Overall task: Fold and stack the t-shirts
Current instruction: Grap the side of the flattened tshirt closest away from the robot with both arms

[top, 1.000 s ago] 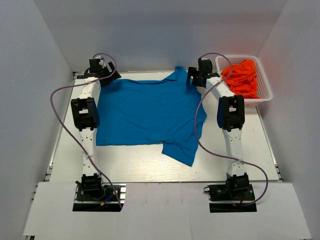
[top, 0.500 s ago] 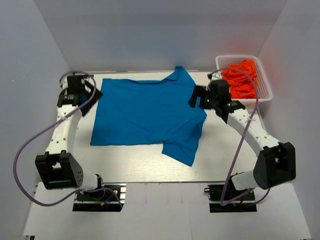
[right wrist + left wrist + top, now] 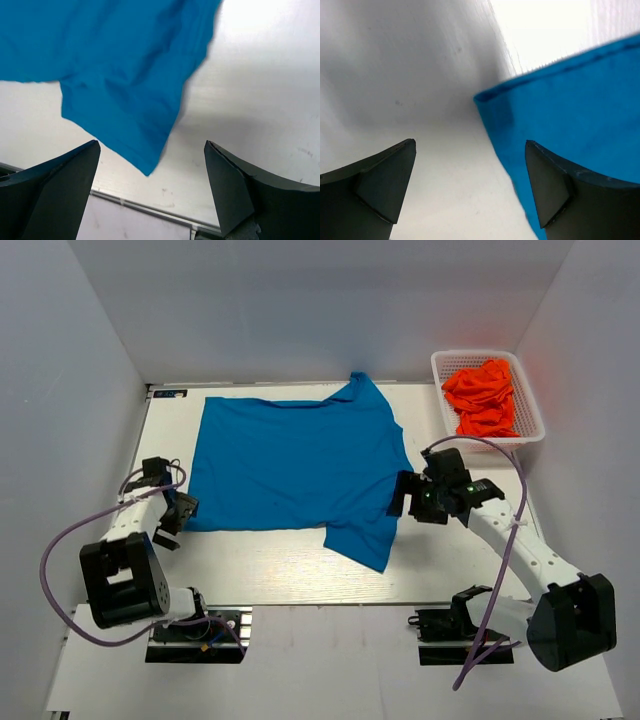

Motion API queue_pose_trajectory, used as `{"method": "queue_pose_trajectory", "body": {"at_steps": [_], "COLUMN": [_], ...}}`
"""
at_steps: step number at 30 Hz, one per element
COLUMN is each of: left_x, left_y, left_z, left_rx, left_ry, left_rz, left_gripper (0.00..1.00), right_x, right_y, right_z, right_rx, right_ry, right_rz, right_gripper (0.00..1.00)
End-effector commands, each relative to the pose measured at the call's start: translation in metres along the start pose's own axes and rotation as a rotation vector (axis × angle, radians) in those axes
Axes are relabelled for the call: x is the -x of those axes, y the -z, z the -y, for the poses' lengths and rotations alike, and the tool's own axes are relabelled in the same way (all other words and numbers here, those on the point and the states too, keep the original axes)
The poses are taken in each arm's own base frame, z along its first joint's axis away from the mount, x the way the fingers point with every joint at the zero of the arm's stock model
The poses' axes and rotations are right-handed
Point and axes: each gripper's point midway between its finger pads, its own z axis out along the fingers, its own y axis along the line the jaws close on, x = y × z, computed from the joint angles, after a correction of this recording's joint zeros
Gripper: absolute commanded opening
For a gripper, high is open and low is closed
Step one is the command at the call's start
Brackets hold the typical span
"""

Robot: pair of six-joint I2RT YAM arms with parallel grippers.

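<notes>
Blue t-shirt (image 3: 295, 465) lies spread flat across your table (image 3: 280, 565), one sleeve trailing near. Orange-red shirts (image 3: 483, 398) fill the white basket (image 3: 478, 354) far right. Your left fingers (image 3: 385, 185) gape wide over its near-left corner; your right fingers (image 3: 60, 185) are wide beside its right edge.

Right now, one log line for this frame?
blue t-shirt: spread out, unfolded | left gripper: open at its near-left corner | right gripper: open beside its right edge | orange-red t-shirts: in basket

Plain grey-white walls (image 3: 300, 310) box in a white wood-grain table (image 3: 270, 570) under bright, even light.
</notes>
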Motion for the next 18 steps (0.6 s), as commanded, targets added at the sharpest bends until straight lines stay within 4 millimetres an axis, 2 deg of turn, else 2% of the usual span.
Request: {"method": "queue_pose_trajectory", "body": {"at_steps": [1, 3, 4, 5, 8, 11, 12, 13, 15, 18], "left_x": [0.012, 0.010, 0.011, 0.006, 0.001, -0.006, -0.008, -0.010, -0.011, -0.016], "left_y": [-0.014, -0.020, -0.021, -0.028, -0.037, -0.045, -0.048, -0.047, -0.049, -0.050], "left_z": [0.021, 0.026, 0.035, 0.031, 0.034, 0.028, 0.026, 0.027, 0.029, 0.024], "left_rx": [-0.071, -0.081, -0.120, -0.108, -0.115, -0.085, -0.073, -0.080, -0.086, -0.078], "left_ry": [0.069, 0.057, 0.047, 0.044, 0.042, 0.035, 0.032, 0.032, 0.032, 0.030], "left_rz": [0.019, 0.000, 0.000, -0.009, -0.031, -0.054, -0.063, -0.073, -0.083, -0.090], "left_gripper": [0.94, 0.91, 0.88, 0.77, 0.63, 0.33, 0.10, 0.00, 0.00, 0.00], "right_x": [-0.035, -0.039, -0.041, -0.043, -0.048, -0.058, -0.071, -0.079, -0.094, -0.105], "right_y": [-0.002, -0.001, -0.002, -0.003, -0.004, -0.004, -0.007, -0.008, -0.011, -0.017], "right_z": [0.009, 0.007, 0.007, 0.007, 0.008, 0.009, 0.009, 0.006, 0.001, -0.007], "right_rx": [-0.018, -0.010, -0.002, -0.001, 0.001, 0.000, 0.010, 0.027, 0.052, 0.076], "right_ry": [-0.042, -0.057, -0.057, -0.073, -0.086, -0.105, -0.118, -0.124, -0.129, -0.115], "right_rz": [-0.112, -0.120, -0.129, -0.127, -0.128, -0.154, -0.194, -0.228, -0.282, -0.338], "right_gripper": [0.90, 0.90, 0.90, 0.90, 0.90, 0.90, 0.90, 0.90, 0.90, 0.89]}}
